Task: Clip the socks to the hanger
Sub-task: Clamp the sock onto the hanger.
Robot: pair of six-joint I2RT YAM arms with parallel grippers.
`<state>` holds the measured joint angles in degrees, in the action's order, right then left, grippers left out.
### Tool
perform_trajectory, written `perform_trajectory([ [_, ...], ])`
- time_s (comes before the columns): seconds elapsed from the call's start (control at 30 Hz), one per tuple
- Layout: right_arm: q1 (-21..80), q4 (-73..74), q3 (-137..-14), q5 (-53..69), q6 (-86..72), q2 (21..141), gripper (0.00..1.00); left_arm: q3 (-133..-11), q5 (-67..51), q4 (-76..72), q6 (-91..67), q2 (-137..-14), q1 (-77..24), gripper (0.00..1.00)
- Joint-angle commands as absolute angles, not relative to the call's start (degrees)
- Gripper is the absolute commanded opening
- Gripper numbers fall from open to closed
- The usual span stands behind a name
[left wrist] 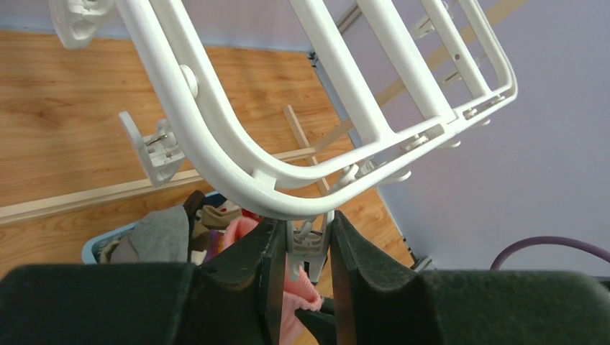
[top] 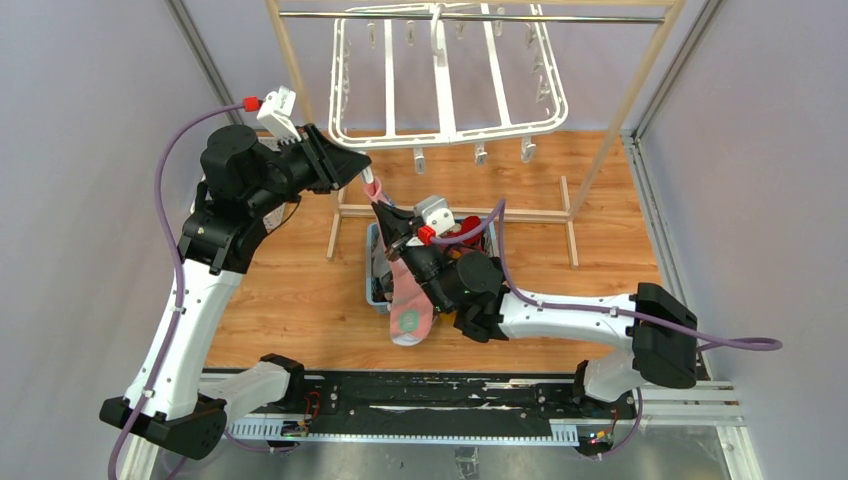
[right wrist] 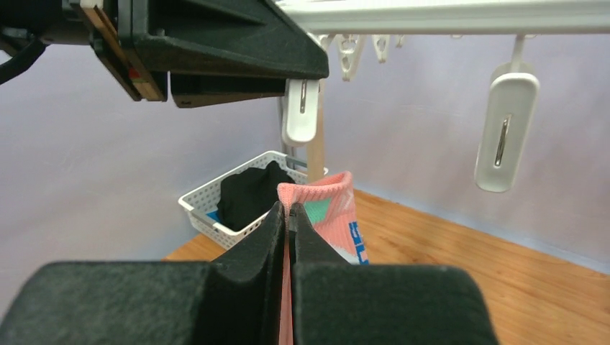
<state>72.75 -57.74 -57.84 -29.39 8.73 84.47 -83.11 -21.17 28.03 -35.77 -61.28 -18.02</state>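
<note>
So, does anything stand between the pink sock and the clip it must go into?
Nothing visible does. The pink sock, pinched in the right jaws, sits just below the clip with only air between. The left jaws grip that clip's upper end.

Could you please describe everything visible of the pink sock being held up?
The pink sock looks like soft knit, with green patches and a blue marking. The right gripper is shut on its cuff, so it hangs limp, toe end down, by the basket. Its cuff sits just under a clip pinched by the left gripper; contact there is unclear.
</note>
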Motion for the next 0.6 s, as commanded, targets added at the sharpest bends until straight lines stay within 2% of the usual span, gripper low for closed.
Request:
perform_trajectory([
  [0.0, 74.4, -65.5, -61.2, -34.5, 15.7, 85.7, 0.00, -82.8, -19.1, 28.7, -35.4, -60.3, -18.1, 0.00],
  [0.57, 75.9, -70.9, -62.4, -35.1, 21.7, 87.7, 0.00, -82.2, -18.5, 28.8, -34.6, -60.2, -18.1, 0.00],
])
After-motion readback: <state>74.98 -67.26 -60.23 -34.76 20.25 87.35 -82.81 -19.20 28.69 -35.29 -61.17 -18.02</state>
